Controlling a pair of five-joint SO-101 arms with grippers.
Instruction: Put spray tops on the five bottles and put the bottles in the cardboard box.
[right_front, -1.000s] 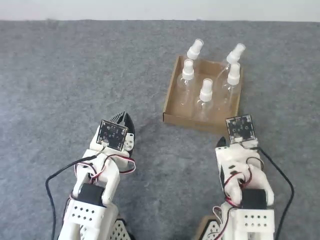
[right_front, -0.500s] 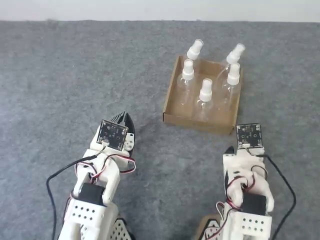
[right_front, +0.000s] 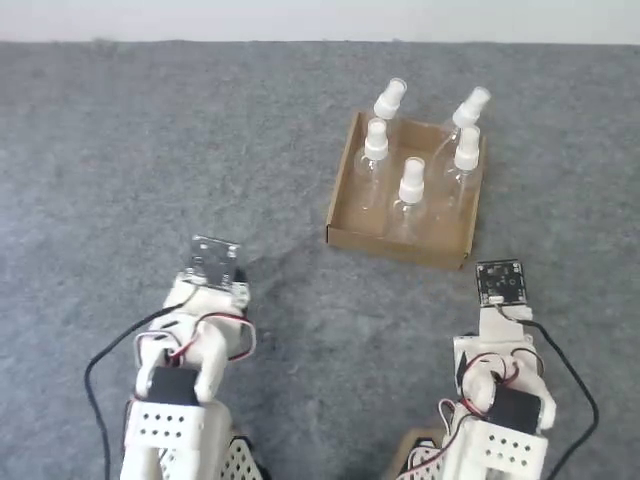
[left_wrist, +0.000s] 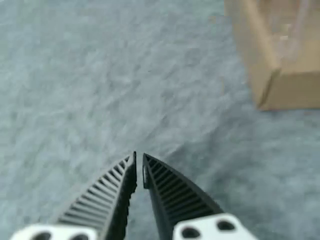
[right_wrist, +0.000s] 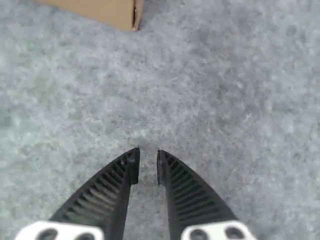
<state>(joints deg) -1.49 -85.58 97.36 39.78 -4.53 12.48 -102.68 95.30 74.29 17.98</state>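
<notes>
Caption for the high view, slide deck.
Five spray-topped bottles stand in the cardboard box; apart from it, left arm moves over grey carpet and right arm rests on it.

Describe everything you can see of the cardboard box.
The cardboard box is a shallow, open-topped tray of plain brown card with low walls, sitting flat and slightly skewed on the grey mat, on the robot's right side. Five clear bottles with white spray tops stand inside; the two farthest lean, their tops past the far wall. Only the bottles and mat touch it.
</notes>
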